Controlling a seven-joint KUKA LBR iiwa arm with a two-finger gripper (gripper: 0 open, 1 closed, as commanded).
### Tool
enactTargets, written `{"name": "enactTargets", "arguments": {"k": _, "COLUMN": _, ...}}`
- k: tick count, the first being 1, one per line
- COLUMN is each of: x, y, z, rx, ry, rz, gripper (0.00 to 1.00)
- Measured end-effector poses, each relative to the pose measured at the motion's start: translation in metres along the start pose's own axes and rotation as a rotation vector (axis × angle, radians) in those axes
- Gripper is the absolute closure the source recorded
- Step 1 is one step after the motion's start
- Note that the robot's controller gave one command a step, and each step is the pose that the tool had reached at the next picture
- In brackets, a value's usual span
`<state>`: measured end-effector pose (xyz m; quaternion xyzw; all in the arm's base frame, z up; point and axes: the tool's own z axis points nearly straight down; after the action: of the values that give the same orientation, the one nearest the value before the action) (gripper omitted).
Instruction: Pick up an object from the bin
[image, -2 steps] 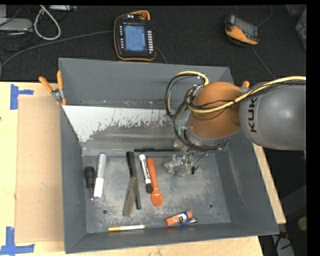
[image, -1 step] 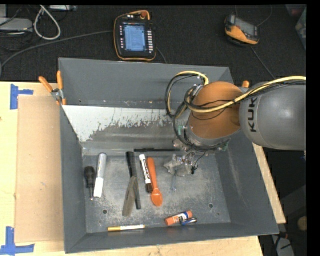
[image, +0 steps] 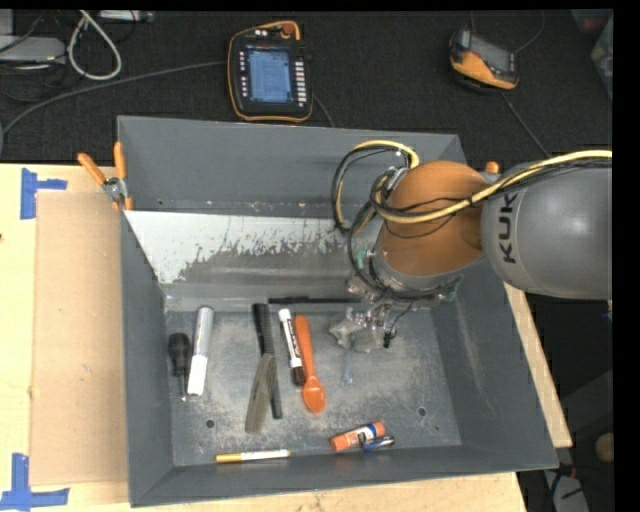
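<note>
One arm (image: 545, 232) hangs low beside an orange spoon (image: 309, 376) and a marker (image: 291, 346).

Gripper (image: 366, 332) is located right of centre, above the bin (image: 200, 200) floor. Just left of it, a spoon (image: 309, 375) and a marker (image: 290, 345) are laid side by side. The left marker (image: 200, 350) is set well apart. A pencil (image: 252, 457) and a tube (image: 360, 438) are found along the front wall.

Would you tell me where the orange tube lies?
In the camera view, the orange tube lies by the bin's near wall, right of the thin pencil, below the orange spoon.
</note>
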<state>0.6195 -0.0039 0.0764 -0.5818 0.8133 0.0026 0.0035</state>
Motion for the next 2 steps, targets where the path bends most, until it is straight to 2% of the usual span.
{"name": "enactTargets", "arguments": {"k": 1, "x": 0.000, "y": 0.002, "z": -0.023, "rx": -0.008, "ry": 0.002, "rz": 0.002, "gripper": 1.00}}
{"name": "enactTargets", "arguments": {"k": 2, "x": -0.002, "y": 0.000, "z": -0.050, "rx": 0.000, "ry": -0.001, "rz": 0.004, "gripper": 1.00}}
